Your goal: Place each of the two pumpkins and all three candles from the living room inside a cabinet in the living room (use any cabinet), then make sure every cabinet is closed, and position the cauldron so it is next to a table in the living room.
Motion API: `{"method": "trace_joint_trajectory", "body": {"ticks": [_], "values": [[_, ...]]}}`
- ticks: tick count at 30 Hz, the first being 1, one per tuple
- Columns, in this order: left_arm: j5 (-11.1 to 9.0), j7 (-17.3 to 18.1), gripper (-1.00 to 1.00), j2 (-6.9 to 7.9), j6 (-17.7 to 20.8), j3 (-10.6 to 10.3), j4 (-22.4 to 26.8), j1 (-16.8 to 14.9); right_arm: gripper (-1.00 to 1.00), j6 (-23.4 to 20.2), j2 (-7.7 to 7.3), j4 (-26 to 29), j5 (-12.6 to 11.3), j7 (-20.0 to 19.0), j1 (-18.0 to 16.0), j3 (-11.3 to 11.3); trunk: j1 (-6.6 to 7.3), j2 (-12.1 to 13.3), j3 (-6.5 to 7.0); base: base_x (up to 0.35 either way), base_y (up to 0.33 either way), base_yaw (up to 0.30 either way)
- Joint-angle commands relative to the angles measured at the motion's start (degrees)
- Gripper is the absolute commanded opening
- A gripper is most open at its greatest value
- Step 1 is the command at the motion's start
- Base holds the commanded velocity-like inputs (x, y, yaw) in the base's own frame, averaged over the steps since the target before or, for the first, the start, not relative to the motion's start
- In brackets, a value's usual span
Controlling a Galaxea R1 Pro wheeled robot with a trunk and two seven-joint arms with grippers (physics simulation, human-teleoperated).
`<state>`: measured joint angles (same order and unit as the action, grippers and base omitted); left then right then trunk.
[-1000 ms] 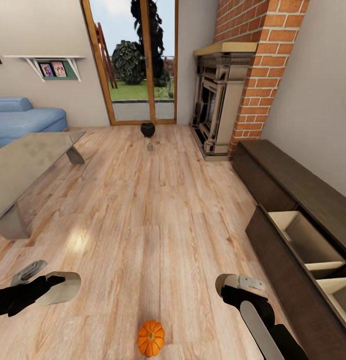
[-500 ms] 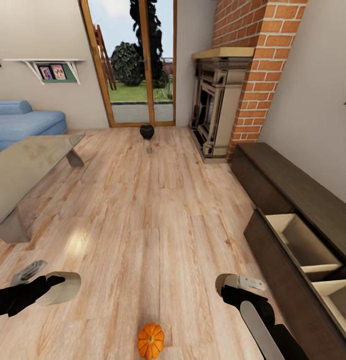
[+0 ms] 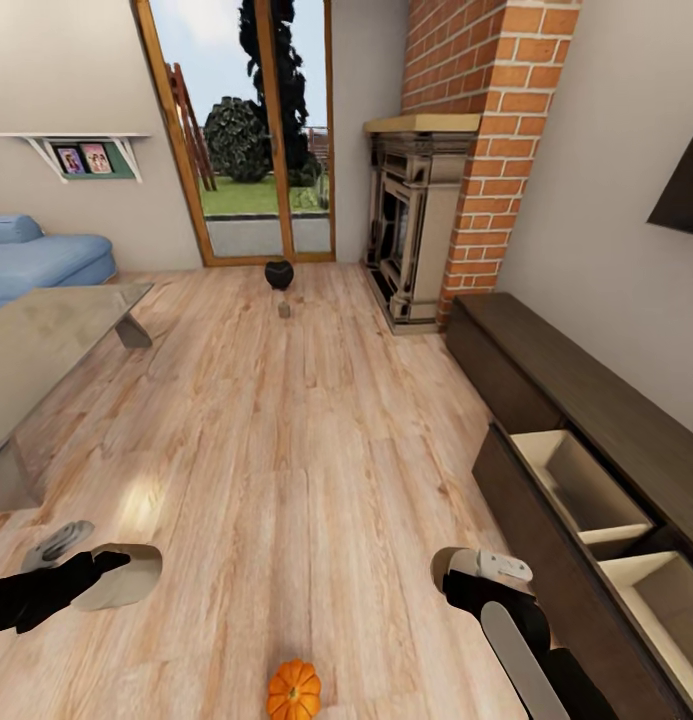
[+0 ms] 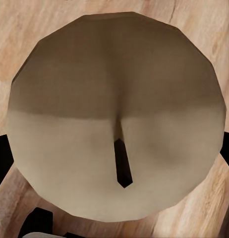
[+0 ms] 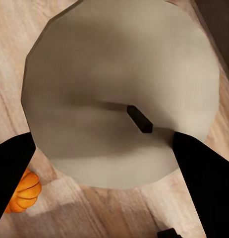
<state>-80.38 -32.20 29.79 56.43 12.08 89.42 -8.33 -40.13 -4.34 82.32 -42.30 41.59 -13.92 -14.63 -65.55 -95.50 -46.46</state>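
One pumpkin [image 3: 293,690], three candles [image 3: 283,310] – two held, one cauldron [image 3: 278,273], one cabinet [image 3: 586,440], one table [image 3: 46,340]

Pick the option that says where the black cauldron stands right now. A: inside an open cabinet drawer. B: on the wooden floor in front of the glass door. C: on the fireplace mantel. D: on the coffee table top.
B: the cauldron sits on the wooden floor just before the glass door, with a small candle beside it.

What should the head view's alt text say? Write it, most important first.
Each gripper, left and right, holds a candle above a wood floor, a pumpkin between them. A cabinet with open drawers stands right; cauldron far ahead.
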Motion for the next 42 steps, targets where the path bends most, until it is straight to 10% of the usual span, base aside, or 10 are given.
{"method": "trace_joint_trajectory", "body": {"ticks": [1,42], "values": [[-0.6,-0.6,-1.00,0.00,0.2,0.0,0.1,0.0,-1.00,-0.1,-0.06,0.1,-0.5,0.6,-0.1,-0.1,0.23,0.4,0.22,0.000,0.000,-0.114],[-1.4,-0.1,-1.00,0.00,0.2,0.4,0.1,0.0,-1.00,0.0,-0.06,-0.1,-1.0,0.4,-0.1,-0.1,3.30,6.0,3.28,-0.039,0.042,-0.129]]}}
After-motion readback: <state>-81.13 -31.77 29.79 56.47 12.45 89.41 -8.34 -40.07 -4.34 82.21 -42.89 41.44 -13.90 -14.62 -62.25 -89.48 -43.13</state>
